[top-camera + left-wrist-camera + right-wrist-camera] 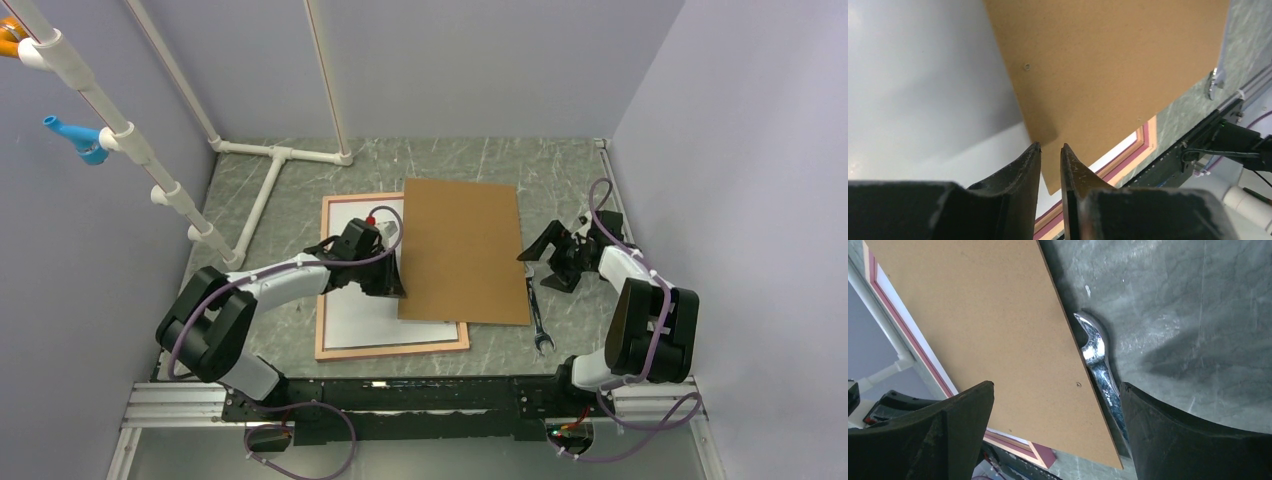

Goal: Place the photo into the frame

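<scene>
The frame (392,346), with narrow pinkish wood edges, lies flat on the table. Inside it the photo (358,312) shows only as a plain white sheet. A brown backing board (465,250) covers the frame's right part and reaches past it. My left gripper (392,280) hangs over the board's left edge. In the left wrist view that gripper (1050,146) has its jaws close together with a narrow gap, straddling the board's (1108,65) edge above the white sheet (948,100). My right gripper (550,262) stands wide open beside the board's right edge, holding nothing.
A chrome wrench (537,320) lies along the board's right edge, under my right gripper (1055,387) in the right wrist view. White PVC pipes (270,175) run across the back left. Walls close in three sides. An aluminium rail (180,400) marks the near edge.
</scene>
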Controlling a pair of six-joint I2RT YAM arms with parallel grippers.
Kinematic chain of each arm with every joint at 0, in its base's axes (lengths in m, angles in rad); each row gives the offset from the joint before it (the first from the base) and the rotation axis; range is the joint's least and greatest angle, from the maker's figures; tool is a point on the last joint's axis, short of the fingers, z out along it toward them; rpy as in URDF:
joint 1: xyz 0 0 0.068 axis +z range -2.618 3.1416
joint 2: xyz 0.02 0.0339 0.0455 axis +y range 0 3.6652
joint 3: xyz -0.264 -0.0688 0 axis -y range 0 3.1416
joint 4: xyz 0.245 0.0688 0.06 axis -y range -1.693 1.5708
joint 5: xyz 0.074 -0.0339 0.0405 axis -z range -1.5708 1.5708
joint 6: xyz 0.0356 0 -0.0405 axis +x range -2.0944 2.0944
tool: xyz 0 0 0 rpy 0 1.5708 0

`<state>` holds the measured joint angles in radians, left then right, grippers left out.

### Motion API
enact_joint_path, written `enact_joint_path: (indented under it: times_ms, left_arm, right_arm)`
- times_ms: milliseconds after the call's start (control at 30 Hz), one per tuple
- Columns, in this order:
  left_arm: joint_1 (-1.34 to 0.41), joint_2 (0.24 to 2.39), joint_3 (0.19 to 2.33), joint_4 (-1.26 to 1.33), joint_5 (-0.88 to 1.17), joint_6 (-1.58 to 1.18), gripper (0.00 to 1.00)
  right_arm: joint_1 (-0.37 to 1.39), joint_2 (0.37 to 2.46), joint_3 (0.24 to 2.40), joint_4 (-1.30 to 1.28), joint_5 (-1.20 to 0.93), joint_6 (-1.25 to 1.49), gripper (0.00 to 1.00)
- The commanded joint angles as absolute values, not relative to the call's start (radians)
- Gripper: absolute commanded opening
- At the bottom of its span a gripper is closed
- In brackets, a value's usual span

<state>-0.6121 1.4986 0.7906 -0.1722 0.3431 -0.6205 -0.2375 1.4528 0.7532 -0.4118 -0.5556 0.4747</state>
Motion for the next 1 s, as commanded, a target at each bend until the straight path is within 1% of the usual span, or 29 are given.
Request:
enact_joint_path:
  times_ms: [0, 100, 367, 667, 800, 867, 933, 967]
  left_arm:
    - [-0.625, 1.515, 0.792, -0.193, 0.284, -0.607, 0.25]
    - [-0.627, 1.528, 0.785, -0.2, 0.26, -0.611, 0.24]
    - [-0.629, 1.619, 0.822, -0.225, 0.285, -0.608, 0.22]
    - [-0.632, 1.661, 0.848, -0.262, 0.275, -0.615, 0.19]
    - [-0.632, 1.669, 0.85, -0.26, 0.28, -0.614, 0.18]
    - [-0.631, 1.67, 0.85, -0.259, 0.28, -0.615, 0.18]
    - [-0.631, 1.669, 0.85, -0.258, 0.281, -0.615, 0.18]
    - [-0.631, 1.67, 0.849, -0.258, 0.282, -0.615, 0.18]
  right_arm:
    - [-0.234, 1.41, 0.718, -0.393, -0.568, 0.457, 0.98]
    - [-0.235, 1.409, 0.711, -0.397, -0.568, 0.447, 0.98]
    - [-0.234, 1.432, 0.722, -0.402, -0.585, 0.433, 0.97]
    - [-0.234, 1.467, 0.706, -0.356, -0.66, 0.441, 0.92]
    - [-0.235, 1.449, 0.687, -0.306, -0.731, 0.46, 0.88]
    - [-0.235, 1.447, 0.671, -0.266, -0.78, 0.477, 0.82]
    - [-0.234, 1.453, 0.651, -0.204, -0.835, 0.51, 0.72]
    - [-0.235, 1.458, 0.641, -0.175, -0.86, 0.524, 0.7]
